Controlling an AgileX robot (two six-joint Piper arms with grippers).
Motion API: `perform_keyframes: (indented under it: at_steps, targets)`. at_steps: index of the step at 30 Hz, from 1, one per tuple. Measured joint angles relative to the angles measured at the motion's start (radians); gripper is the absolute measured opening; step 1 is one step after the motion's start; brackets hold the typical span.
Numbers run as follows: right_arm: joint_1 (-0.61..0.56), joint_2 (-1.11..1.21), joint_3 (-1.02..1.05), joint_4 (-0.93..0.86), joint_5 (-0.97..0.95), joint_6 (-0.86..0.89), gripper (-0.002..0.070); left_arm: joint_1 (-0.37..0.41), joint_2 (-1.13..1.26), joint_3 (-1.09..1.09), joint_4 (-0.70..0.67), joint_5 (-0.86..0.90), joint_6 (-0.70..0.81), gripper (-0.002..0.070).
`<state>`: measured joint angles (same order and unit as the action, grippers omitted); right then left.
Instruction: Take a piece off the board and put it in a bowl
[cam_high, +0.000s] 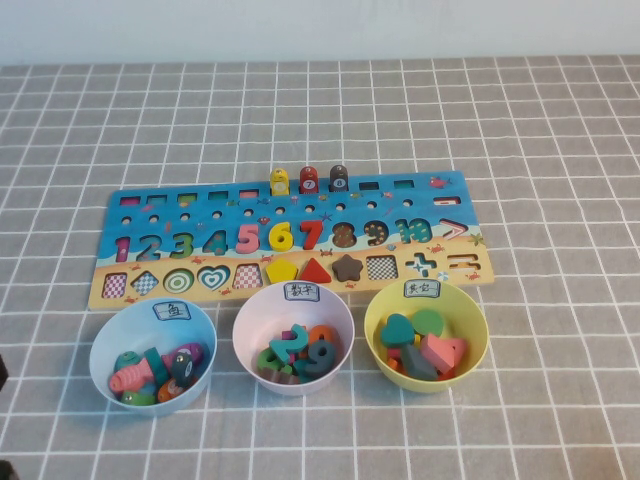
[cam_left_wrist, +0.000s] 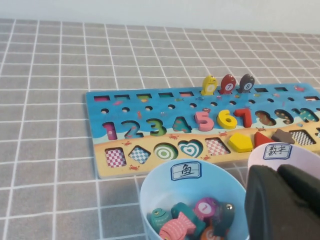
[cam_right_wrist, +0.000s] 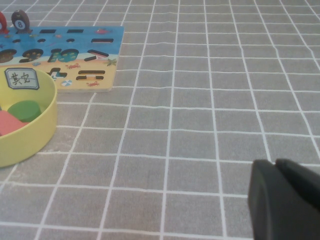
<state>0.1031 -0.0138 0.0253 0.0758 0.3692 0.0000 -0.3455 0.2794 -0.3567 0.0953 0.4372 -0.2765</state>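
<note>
The pink fish piece (cam_high: 130, 378) lies in the pale blue bowl (cam_high: 105, 340) among several other fish pieces. It also shows in the left wrist view (cam_left_wrist: 177, 227), inside the bowl (cam_left_wrist: 150, 192). The board (cam_high: 125, 212) lies behind the bowls, with a yellow fish (cam_high: 280, 182), a red fish (cam_high: 309, 180) and a dark fish (cam_high: 338, 178) standing in its top row. My left gripper (cam_left_wrist: 277, 172) is shut and empty, high beside the blue bowl. My right gripper (cam_right_wrist: 275, 164) is shut and empty over bare cloth, to the right of the bowls. Only a bit of the left gripper shows in the high view.
A pinkish-white bowl (cam_high: 247, 312) with number pieces stands in the middle. A yellow bowl (cam_high: 480, 330) with shape pieces stands to the right, also in the right wrist view (cam_right_wrist: 35, 130). The grey checked cloth (cam_high: 560, 150) covers the table.
</note>
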Motion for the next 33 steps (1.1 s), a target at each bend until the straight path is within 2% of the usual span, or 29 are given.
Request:
perform_keyframes:
  at_steps: [10,13,17,21,28,33]
  targets:
    - [0.0,0.0,0.0,0.0,0.0,0.0,-0.0017,0.0,0.0,0.037,0.054,-0.024,0.012,0.0]
    - [0.0,0.0,0.0,0.0,0.0,0.0,-0.0017,0.0,-0.013,0.111,0.045,-0.153,0.064,0.0]
    - [0.0,0.0,0.0,0.0,0.0,0.0,-0.0017,0.003,-0.093,0.225,-0.075,-0.372,0.268,0.0]
    - [0.0,0.0,0.0,0.0,0.0,0.0,-0.0017,0.056,-0.196,0.298,-0.147,-0.484,0.372,0.0]
    - [0.0,0.0,0.0,0.0,0.0,0.0,-0.0017,0.199,-0.286,0.331,-0.159,-0.461,0.396,0.0]
    - [0.0,0.0,0.0,0.0,0.0,0.0,-0.0017,0.209,-0.289,0.381,-0.162,-0.41,0.389,0.0]
